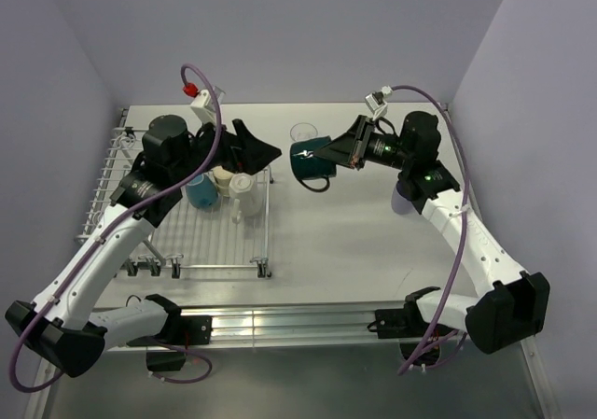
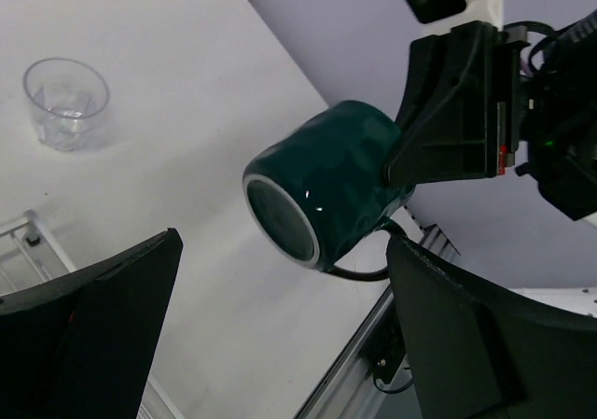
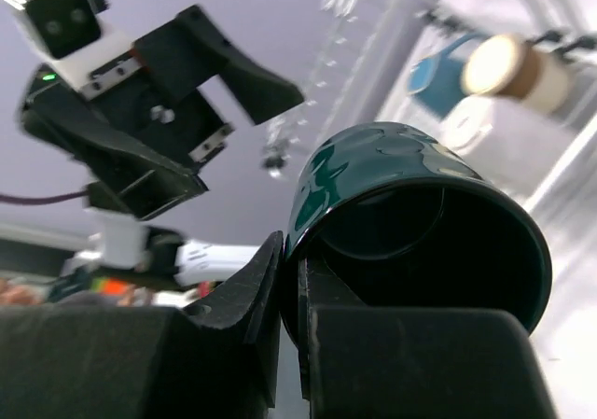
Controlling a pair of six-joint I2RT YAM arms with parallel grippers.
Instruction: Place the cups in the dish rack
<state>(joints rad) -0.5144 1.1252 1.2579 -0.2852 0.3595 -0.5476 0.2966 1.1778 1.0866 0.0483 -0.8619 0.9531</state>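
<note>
Pinching the rim wall of the dark teal mug, the right tool is clamped with one finger inside the mouth and one outside. It holds the mug on its side in the air above the bench, between the two arms. The mug's base faces the left tool, whose fingers stand wide apart just short of it and touch nothing.

We judge the mug to be glazed ceramic: rigid, fairly heavy for its size, slick where the gloss catches the light, and likely to chip or break if dropped. A single pinch on the wall looks prone to pivoting. The safer holds appear to be the rim, as now, or a squeeze across the round body if the jaws can span it. The handle loop hangs underneath, so it looks awkward to reach.

Behind the mug, the clear glass tumbler stands upright on the bench. Farther left, the dish rack already carries the light blue mug and the white mug.

We can read no brand, label or writing on the mug, the rack or either arm.
</note>
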